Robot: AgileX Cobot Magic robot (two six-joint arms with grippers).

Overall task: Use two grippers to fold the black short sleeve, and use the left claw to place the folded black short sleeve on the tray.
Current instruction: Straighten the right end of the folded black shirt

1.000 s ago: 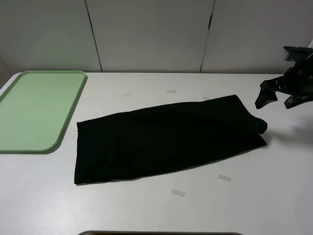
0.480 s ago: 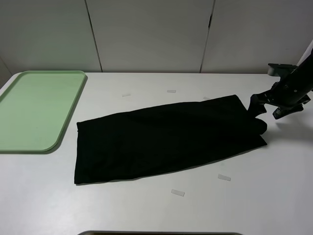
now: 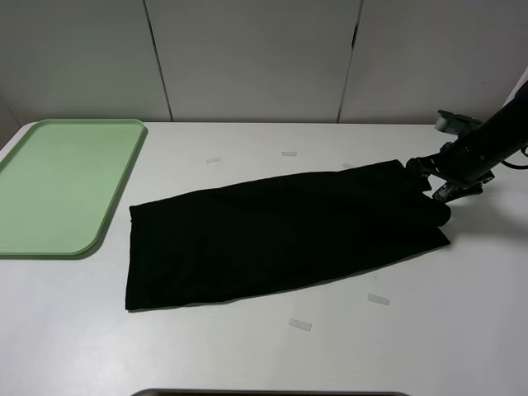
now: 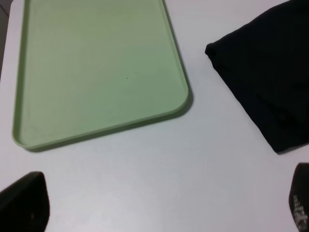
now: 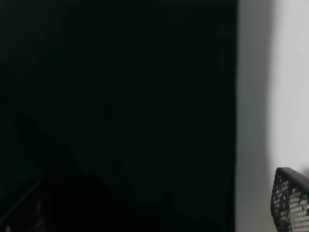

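The black short sleeve (image 3: 280,235) lies flat on the white table as a long folded strip, running from lower left to upper right. My right gripper (image 3: 429,177) is open and low at its right end. In the right wrist view the shirt (image 5: 120,106) fills most of the frame; one finger (image 5: 292,203) is over bare table beside the cloth edge. The green tray (image 3: 58,186) sits at the far left. The left arm is out of the exterior view. The left wrist view shows the tray (image 4: 96,67), the shirt's left end (image 4: 265,72), and my left gripper (image 4: 161,205) open and empty above bare table.
Small tape strips lie on the table near the front (image 3: 300,325), front right (image 3: 378,299) and behind the shirt (image 3: 289,153). White wall panels stand behind the table. A dark edge (image 3: 272,393) shows at the bottom of the exterior view.
My right gripper has moved left and down, from off the shirt's right side onto its upper right end. The shirt and tray have not moved.
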